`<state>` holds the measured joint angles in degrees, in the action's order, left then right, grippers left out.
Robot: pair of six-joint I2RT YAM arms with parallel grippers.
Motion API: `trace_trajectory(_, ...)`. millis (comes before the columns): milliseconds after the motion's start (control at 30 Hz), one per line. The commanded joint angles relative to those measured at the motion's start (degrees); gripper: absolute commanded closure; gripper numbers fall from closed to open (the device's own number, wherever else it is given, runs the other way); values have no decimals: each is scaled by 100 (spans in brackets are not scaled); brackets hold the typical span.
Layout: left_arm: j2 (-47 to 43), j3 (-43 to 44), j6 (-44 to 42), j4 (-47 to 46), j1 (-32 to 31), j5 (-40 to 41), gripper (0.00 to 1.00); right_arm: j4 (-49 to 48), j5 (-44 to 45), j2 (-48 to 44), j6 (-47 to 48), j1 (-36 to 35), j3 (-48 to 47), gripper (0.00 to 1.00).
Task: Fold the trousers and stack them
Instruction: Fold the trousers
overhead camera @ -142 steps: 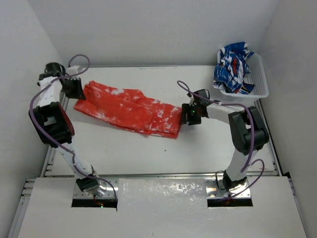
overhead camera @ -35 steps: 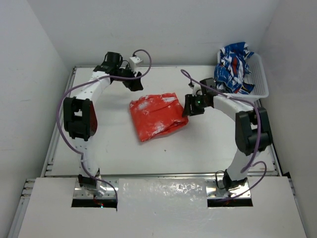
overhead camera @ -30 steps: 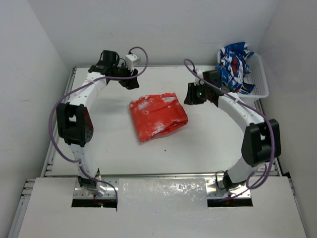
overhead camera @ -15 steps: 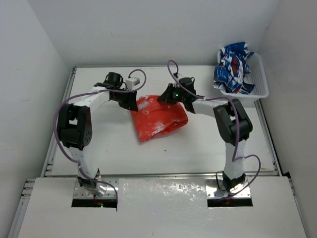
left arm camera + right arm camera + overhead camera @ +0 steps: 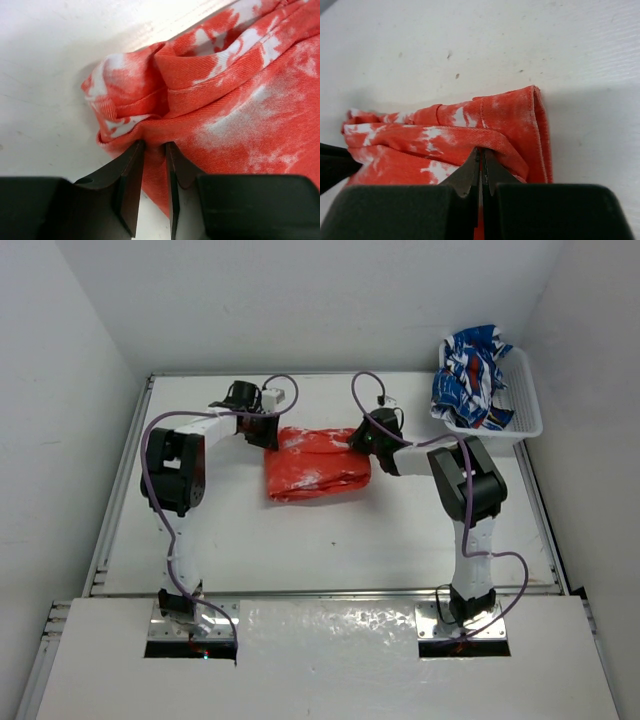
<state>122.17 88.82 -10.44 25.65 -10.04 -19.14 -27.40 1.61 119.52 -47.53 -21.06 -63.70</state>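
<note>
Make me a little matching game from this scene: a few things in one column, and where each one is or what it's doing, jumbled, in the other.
Things
1. trousers
2. left gripper
3. right gripper
4. patterned garment

Places or states
A. heaped in the white basket at the far right
B. pinching the red bundle's right end
C. folded into a bundle on the table
D. pinching the red bundle's left end

Pairs: 1-C, 2-D, 3-B, 4-A

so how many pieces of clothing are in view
2. The red-orange trousers lie folded mid-table, pinched by the left end effector and right end effector. A blue, white and red garment sits heaped in the white basket at the far right; more could hide beneath it.
</note>
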Motion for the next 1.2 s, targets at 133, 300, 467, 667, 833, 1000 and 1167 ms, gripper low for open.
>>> trace_trajectory(133, 71, 295, -152, -121, 64, 648, 78, 1359, 367, -734, 1683, 181, -670, 87)
trace_trajectory(300, -299, -22, -134, -289, 64, 542, 76, 2499, 94, -2089, 1793, 172, -214, 46)
trace_trajectory(467, -325, -5, -187, -262, 64, 560, 75, 2610, -924, -2934, 538, 181, 1049, 29)
trace_trajectory(667, -343, -48, -196, -262, 20, 613, 75, 2775, -1540, -2821, 121, 181, 1438, 24)
trace_trajectory(833, -361, -163, -231, -315, -6, 770, 76, 2065, -2110, -2654, -282, 181, 1808, 45)
trace_trajectory(1000, -168, -31, -327, -280, -7, 1026, 100, 1835, -2322, -2399, -362, 409, 2063, 100)
trace_trajectory(1167, 96, 249, -441, -245, -15, 1298, 100, 1887, -2007, -2259, 697, 524, 2318, 100)
